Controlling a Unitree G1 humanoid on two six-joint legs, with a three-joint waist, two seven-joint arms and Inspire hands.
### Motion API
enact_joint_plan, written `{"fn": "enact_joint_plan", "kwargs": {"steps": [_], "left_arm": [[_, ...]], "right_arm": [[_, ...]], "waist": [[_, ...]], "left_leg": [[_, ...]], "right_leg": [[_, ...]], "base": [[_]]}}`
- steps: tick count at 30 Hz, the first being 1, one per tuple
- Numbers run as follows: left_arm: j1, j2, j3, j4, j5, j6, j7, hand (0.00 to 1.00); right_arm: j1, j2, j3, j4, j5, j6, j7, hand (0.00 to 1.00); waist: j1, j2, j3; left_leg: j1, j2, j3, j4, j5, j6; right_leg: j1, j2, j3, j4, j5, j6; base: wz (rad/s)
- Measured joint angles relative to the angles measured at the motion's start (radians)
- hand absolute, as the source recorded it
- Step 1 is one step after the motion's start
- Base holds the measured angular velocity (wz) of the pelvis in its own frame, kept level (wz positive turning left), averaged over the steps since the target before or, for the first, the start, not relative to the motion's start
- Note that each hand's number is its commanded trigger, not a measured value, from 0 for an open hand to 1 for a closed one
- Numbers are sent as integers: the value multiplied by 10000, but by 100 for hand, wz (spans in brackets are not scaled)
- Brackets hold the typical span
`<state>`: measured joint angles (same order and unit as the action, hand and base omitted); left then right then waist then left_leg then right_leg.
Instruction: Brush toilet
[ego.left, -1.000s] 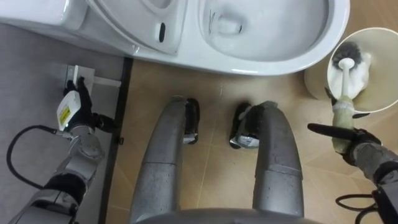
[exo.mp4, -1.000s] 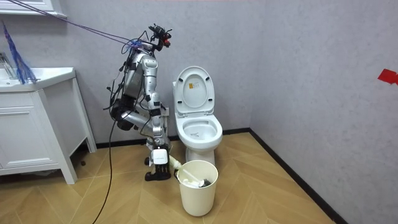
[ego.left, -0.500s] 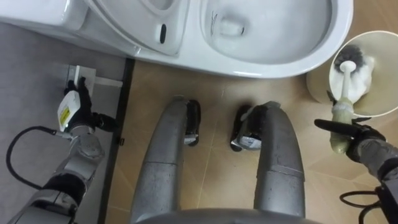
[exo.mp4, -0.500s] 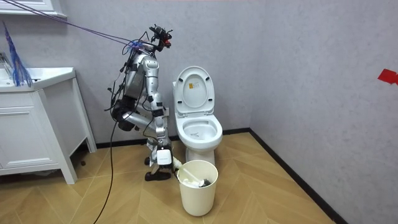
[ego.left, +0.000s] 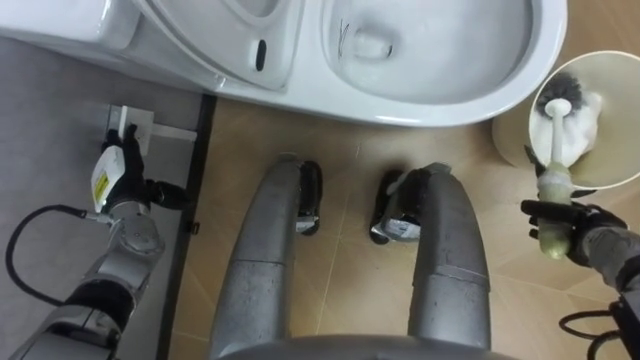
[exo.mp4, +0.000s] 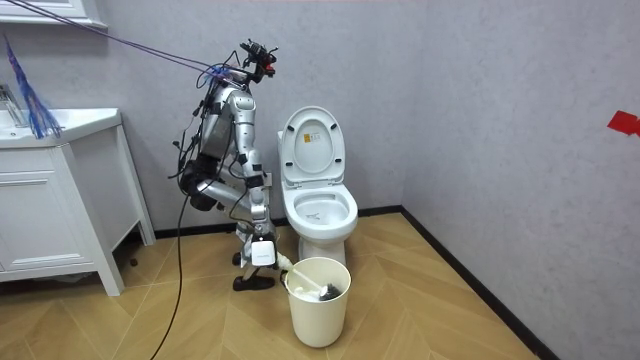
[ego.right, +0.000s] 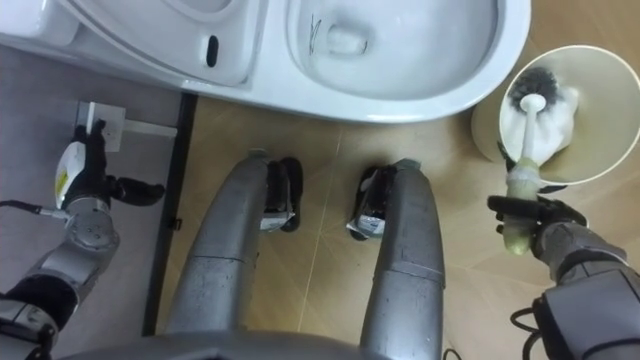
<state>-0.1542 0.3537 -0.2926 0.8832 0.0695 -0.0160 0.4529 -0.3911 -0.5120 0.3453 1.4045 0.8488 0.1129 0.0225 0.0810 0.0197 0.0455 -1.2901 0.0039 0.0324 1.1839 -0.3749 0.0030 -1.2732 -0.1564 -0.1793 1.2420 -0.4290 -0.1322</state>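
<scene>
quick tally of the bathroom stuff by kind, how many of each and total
toilet: 1
toilet brush: 1
bucket: 1
sink cabinet: 1
total: 4

Right hand (ego.left: 578, 224) curls round the brush (ego.left: 553, 165); left hand (ego.left: 120, 172) seemingly open, hanging low.

My right hand (ego.left: 585, 225) has black fingers and a grey wrist. The brush (ego.left: 553, 180) they wrap is pale cream along the handle, with dark bristles at the far end. Beyond my fingertips the bucket (ego.left: 615, 115) is cream. The toilet (ego.left: 450, 85), up and left of that hand, is white. The floor (ego.left: 340, 270) below it is tan herringbone. My left hand (ego.left: 125, 165) is black against a grey wall (ego.left: 50, 130).
</scene>
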Motion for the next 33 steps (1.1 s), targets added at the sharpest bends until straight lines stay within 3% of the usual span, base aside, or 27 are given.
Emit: {"fn": "enact_joint_plan", "kwargs": {"steps": [10,16,22,28,31,33], "left_arm": [[116,116,-72,-35,11,-157,-23,0],[176,124,-71,22,-11,-79,-220,0],[455,-21,-58,521,-232,233,-569,0],[1191,-232,-5,621,-386,373,-727,0],[1338,-368,196,817,-396,358,-730,0],[1609,-452,768,383,-385,362,-742,0]], "right_arm": [[91,6,56,-73,-169,105,-6,100],[325,169,56,-63,314,104,-18,100],[682,537,-82,-34,1205,101,-149,100],[1220,1086,-1065,5,1859,89,-558,100],[1431,1402,-1635,40,2301,90,-752,100],[1642,1651,-2214,79,2651,94,-788,100]], "waist": [[8,87,-66],[5,97,-76],[49,13,-79],[39,-10,-84],[35,-114,-84],[-1,-206,-119]], "left_leg": [[14,-13,-17,4,-5,2],[391,-9,-176,-40,-24,-67],[1809,-5,-214,-962,55,-23],[3706,-59,-413,-2722,459,87],[4685,-182,-451,-3553,687,195],[5435,-219,-469,-4078,730,251]], "right_leg": [[1,2,-8,-1,4,-1],[505,46,-172,-168,36,-73],[1995,329,-175,-1275,221,260],[4100,546,-426,-3282,706,546],[5088,533,-466,-4079,855,671],[5865,513,-561,-4622,902,752]], "base": [[0],[0],[-3],[8],[13],[11]]}}
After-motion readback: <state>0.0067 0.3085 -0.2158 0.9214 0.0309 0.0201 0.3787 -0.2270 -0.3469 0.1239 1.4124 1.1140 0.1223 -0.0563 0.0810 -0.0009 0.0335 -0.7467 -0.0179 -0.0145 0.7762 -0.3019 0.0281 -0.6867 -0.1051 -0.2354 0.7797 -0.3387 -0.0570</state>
